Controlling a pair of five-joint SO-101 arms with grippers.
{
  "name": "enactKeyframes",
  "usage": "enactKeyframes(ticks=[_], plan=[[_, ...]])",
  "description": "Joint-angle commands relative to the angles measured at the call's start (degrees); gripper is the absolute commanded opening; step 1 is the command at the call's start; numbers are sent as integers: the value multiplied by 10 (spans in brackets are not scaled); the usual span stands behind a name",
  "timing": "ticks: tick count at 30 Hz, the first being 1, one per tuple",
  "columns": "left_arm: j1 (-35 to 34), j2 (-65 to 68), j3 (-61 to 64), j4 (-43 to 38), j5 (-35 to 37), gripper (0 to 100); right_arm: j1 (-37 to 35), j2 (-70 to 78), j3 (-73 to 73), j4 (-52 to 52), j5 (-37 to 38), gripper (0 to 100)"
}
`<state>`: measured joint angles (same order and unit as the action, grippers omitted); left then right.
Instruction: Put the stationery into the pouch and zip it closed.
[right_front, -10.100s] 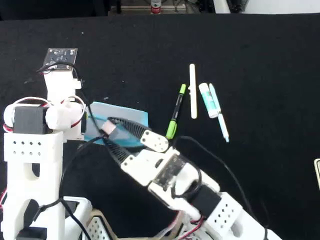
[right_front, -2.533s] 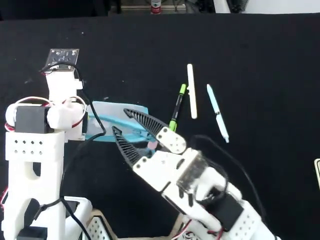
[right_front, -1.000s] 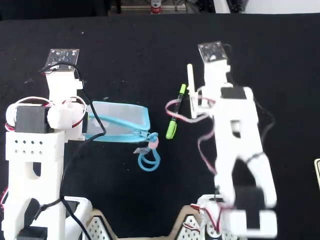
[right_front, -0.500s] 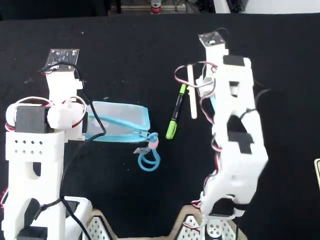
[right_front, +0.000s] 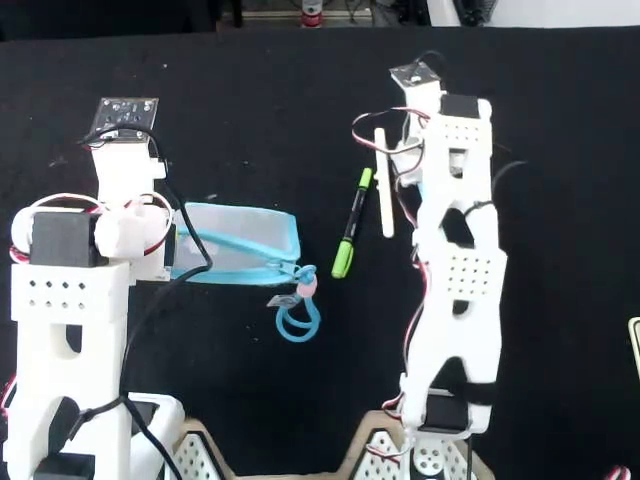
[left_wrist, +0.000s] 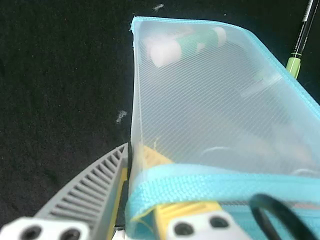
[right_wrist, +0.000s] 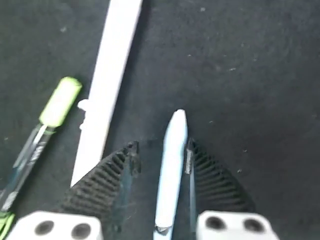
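**Inspector:** Where was the right pincer (right_wrist: 160, 147) found?

**Recorder:** Low over the tabletop (right_front: 560, 150), fingers spread, one on each side of the light-blue pen (right_wrist: 170, 175). Neither finger was seen pressing on the pen.

**Inspector:** And before that?

**Recorder:** Ten seconds earlier it stood at the pouch (right_front: 235, 245), across the tabletop. Two and a half seconds earlier it was still there, spread. Then the arm swung over to the pens and stretched out above them.

**Inspector:** The left pincer (left_wrist: 134, 155)?

**Recorder:** Pressed together on the pouch's edge, the grey finger outside the mesh and the yellow one behind it. Its position was unchanged across all frames.

**Inspector:** Account for the stationery.

**Recorder:** The glue stick (left_wrist: 182, 45) lay inside the pouch, visible through the mesh. Ten seconds earlier it had lain on the tabletop just beside the light-blue pen, and it had left that spot by two and a half seconds earlier. The green pen (right_front: 350, 225) and the white stick (right_front: 384, 185) lay side by side between the pouch and the right arm, both where they had been throughout.

**Inspector:** The zip?

**Recorder:** Its blue loop (right_front: 298, 318) lay on the tabletop at the pouch's near corner. The right arm had covered that spot ten seconds earlier.
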<state>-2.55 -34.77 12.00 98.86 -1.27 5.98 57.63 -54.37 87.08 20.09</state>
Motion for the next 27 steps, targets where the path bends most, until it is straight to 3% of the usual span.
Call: enactKeyframes(ticks=[1, 7, 10, 16, 22, 27], plan=[[2, -3, 0, -4, 0, 30, 23, 52, -132, 32, 4, 139], [2, -3, 0, -4, 0, 30, 21, 132, -240, 92, 52, 129], [2, -3, 0, -4, 0, 30, 23, 153, -298, 116, 55, 11], [2, -3, 0, -5, 0, 30, 25, 157, -357, 142, 39, 10], [2, -3, 0, -6, 0, 30, 25, 130, -305, 144, -20, 10], [2, -3, 0, -6, 0, 30, 19, -6, -119, 143, -28, 10]])
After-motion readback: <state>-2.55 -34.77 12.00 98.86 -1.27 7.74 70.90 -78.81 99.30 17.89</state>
